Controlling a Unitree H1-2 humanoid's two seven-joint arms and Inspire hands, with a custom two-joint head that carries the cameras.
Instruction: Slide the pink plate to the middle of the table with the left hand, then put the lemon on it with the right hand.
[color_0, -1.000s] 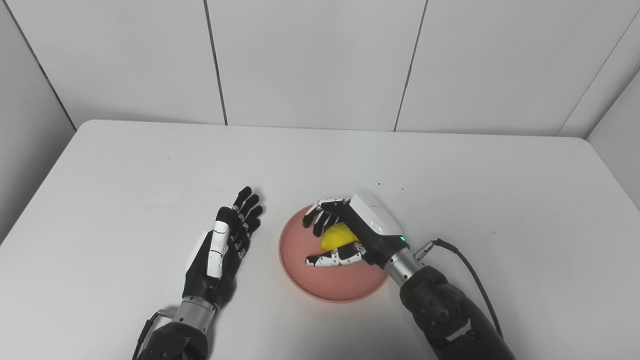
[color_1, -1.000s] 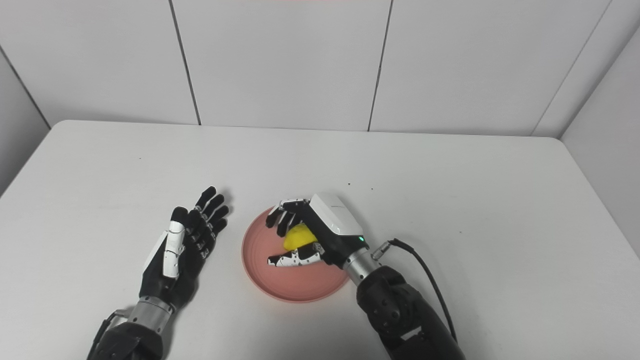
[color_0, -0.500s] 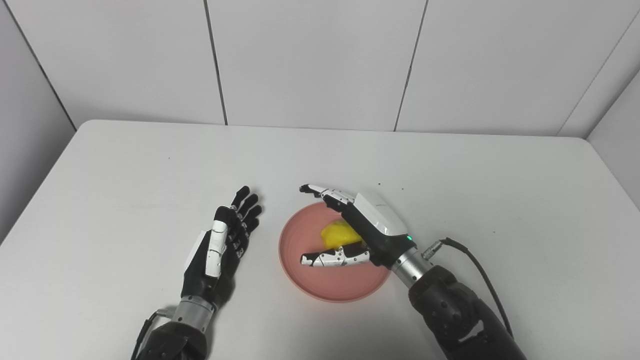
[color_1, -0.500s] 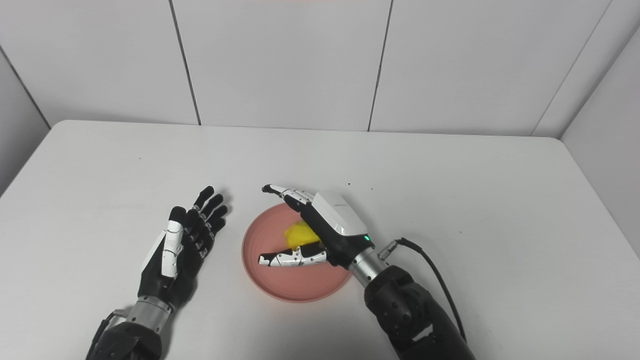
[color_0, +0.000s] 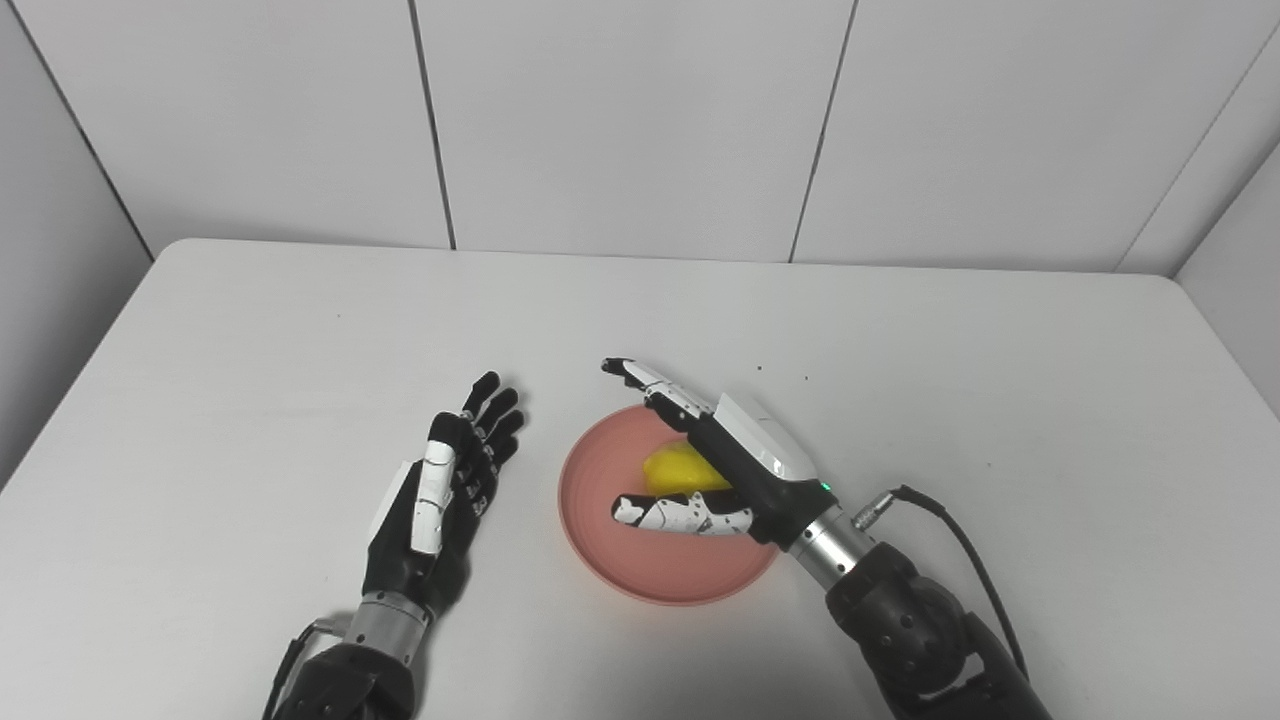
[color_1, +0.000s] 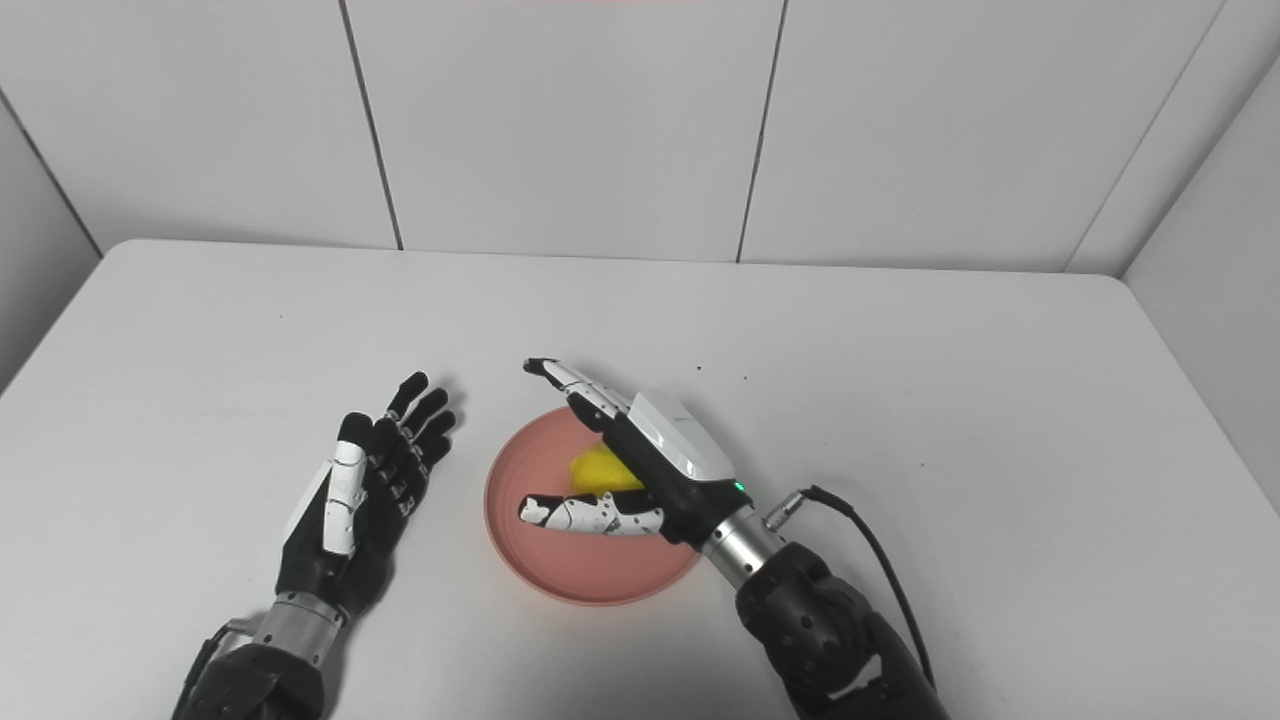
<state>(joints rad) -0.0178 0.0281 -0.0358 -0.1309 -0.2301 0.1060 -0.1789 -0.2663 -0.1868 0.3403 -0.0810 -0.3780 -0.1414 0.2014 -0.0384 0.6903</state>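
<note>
Our left hand (color_0: 440, 495) lies at about 9 o'clock from the pink plate (color_0: 600, 540), just beside its rim without touching it, fingers stretched apart and pointing toward 12 o'clock, holding nothing. We see it resting low over the white table (color_0: 250, 330).

Moving right, our right hand (color_0: 715, 465) is spread wide above the plate, fingers (color_0: 650, 385) reaching out past the rim toward 11 o'clock and the thumb (color_0: 670, 513) stretched toward 9 o'clock across the plate's middle. We see the lemon (color_0: 675, 468) lying on the plate in the gap between fingers and thumb, partly hidden under the palm; we cannot tell whether the palm touches it. Nothing grips it.

At 4 o'clock from the plate, a black cable (color_0: 960, 540) loops from our right wrist. A few dark specks (color_0: 780, 373) dot the table at about 1 o'clock.
</note>
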